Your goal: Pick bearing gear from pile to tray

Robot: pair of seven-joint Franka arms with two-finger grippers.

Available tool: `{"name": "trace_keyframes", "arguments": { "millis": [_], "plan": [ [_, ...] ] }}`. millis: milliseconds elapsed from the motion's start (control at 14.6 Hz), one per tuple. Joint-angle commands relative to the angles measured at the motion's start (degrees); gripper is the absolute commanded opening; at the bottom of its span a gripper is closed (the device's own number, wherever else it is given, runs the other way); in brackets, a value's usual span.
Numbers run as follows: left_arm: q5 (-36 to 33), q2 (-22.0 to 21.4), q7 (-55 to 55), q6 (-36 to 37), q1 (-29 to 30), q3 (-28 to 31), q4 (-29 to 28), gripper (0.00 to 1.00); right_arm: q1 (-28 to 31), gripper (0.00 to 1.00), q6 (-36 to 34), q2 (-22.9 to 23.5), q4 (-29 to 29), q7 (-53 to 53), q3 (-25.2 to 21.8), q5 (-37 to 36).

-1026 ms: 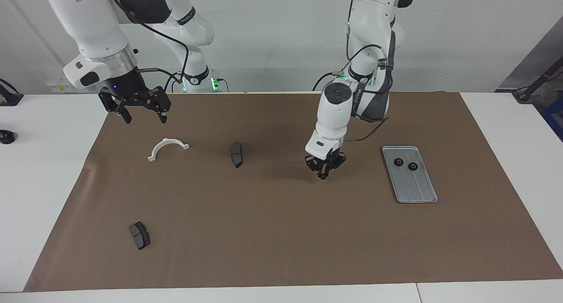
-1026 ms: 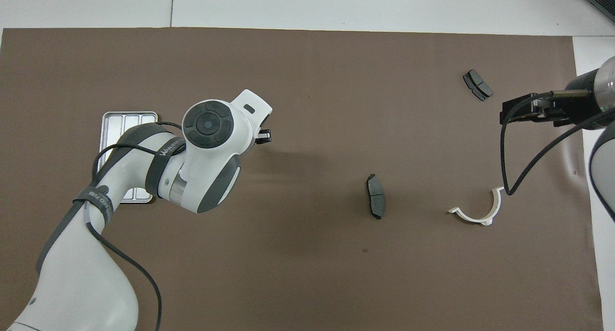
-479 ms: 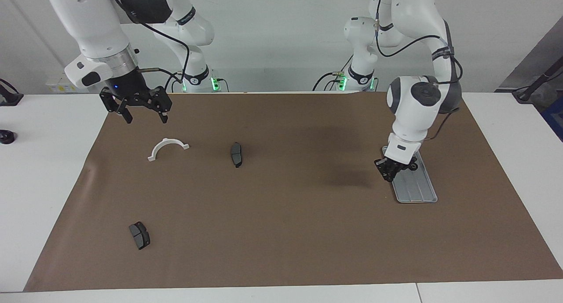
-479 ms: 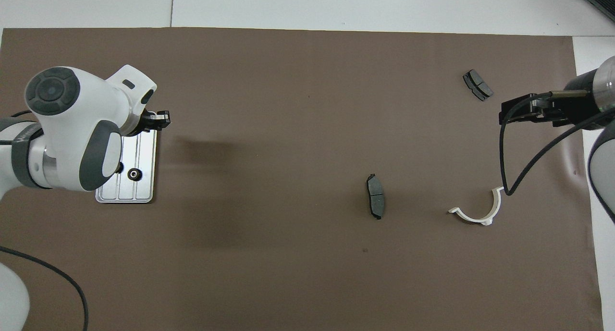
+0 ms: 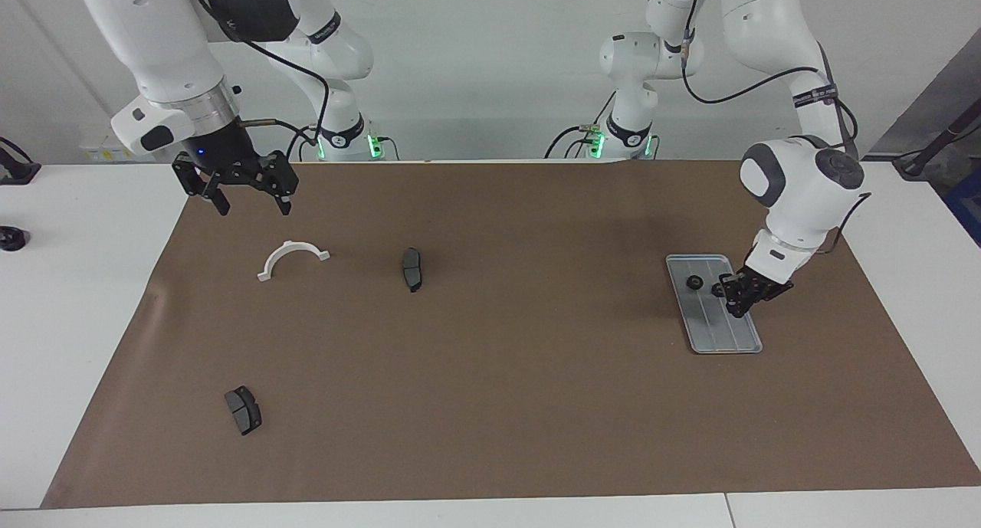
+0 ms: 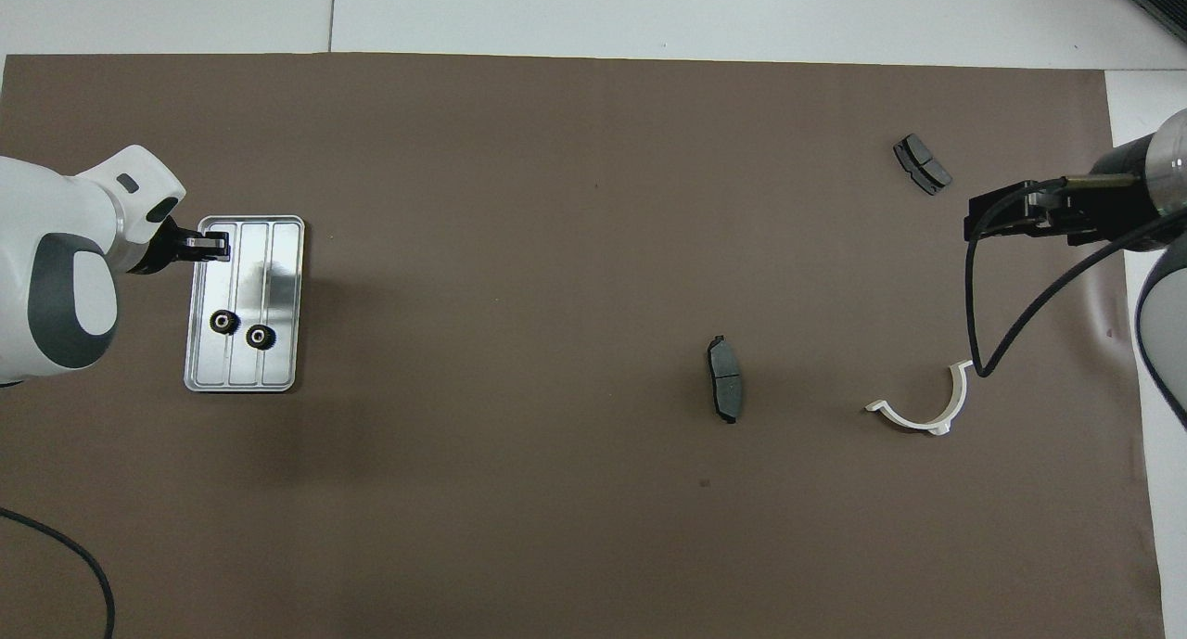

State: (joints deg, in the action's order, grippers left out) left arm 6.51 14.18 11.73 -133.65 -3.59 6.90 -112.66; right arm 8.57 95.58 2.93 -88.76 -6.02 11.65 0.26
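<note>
so the left gripper hangs low over the tray, at the edge toward the left arm's end of the table, with its fingertips pinched together. whether a small gear sits between them i cannot make out. a second ago that hand was out over the middle of the brown mat; half a second ago it was coming in over the tray, and now it has crossed to the tray's outer edge. my guess is it has carried a gear over from the scatter and is about to set it down, which would make a third.

two bearing gears already lie in the tray side by side, near the end closer to the robots. the facing view shows both of them, the one being partly hidden by the hand.

the right gripper waits in the air, jaws spread wide and empty, above the mat's edge near the white half-ring; it hasn't budged.

what's left on the mat holds no gear that i can see: one brake pad near the middle, and another brake pad farther from the robots, toward the right arm's end. the mat lies flat over a white table, with a pale wall at the back.
</note>
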Motion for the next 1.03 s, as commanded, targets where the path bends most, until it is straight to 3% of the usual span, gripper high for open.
{"name": "trace_keyframes", "arguments": {
  "millis": [0,68,205,274,616,958],
  "plan": [
    [1.31,1.2,2.25,-2.23,0.52,-0.75,-1.16,0.14,0.57,1.0,0.49,-1.09,-1.41,0.4,0.31,0.44],
    [1.31,1.2,2.25,-1.97,0.43,-0.75,-1.07,0.28,0.57,1.0,0.49,-1.09,-1.41,0.4,0.31,0.44],
    [1.31,1.2,2.25,-1.53,-0.01,-0.66,-0.98,0.8,0.57,1.0,0.49,-1.09,-1.41,0.4,0.31,0.44],
    [1.22,1.02,2.25,-1.35,-0.01,-0.66,-0.81,0.99,0.57,1.0,0.49,-1.09,-1.41,0.4,0.31,0.44],
    [1.14,-3.36,2.07,-0.83,-0.19,-0.57,-0.54,1.0,0.57,1.0,0.49,-1.09,-1.41,0.4,0.31,0.44],
    [0.52,-11.97,1.63,9.17,-0.19,-0.48,2.79,1.0,0.57,1.0,0.49,-1.09,-1.41,0.4,0.31,0.44]
  ]
}}
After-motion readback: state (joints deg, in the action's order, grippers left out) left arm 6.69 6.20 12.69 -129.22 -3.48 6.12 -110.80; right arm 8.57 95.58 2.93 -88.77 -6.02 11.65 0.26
